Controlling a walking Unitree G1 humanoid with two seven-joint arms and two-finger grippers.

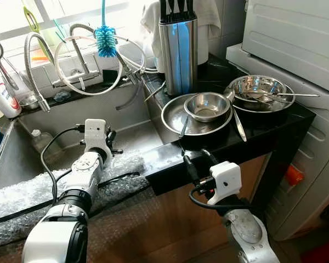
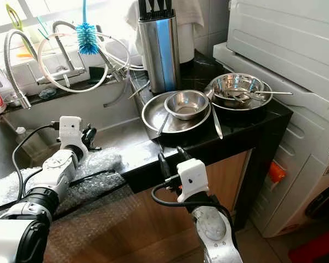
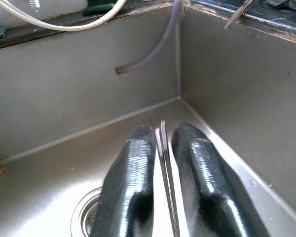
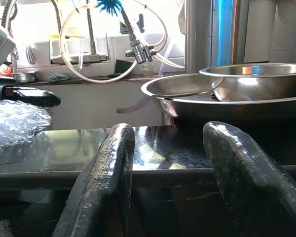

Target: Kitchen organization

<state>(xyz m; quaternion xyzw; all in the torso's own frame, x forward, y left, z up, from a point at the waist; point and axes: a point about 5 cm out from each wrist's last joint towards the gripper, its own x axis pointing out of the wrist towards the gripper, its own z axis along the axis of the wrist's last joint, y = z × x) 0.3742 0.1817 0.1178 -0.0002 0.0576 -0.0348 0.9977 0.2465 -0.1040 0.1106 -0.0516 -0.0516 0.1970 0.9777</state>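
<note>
Head views: left gripper (image 1: 111, 143) over the sink (image 1: 55, 123); right gripper (image 1: 198, 164) just below the black counter (image 1: 274, 129) edge. Steel bowl (image 1: 207, 106) sits in wide steel pan (image 1: 174, 118), beside knife block (image 1: 178, 46).
Left wrist view: fingers (image 3: 130, 173) nearly closed on a thin metal strip (image 3: 164, 158), item uncertain.
Right wrist view: fingers (image 4: 106, 177) spread, empty, facing the pan.
Handling judged: bowl light, rigid, slippery; take by the rim
</note>
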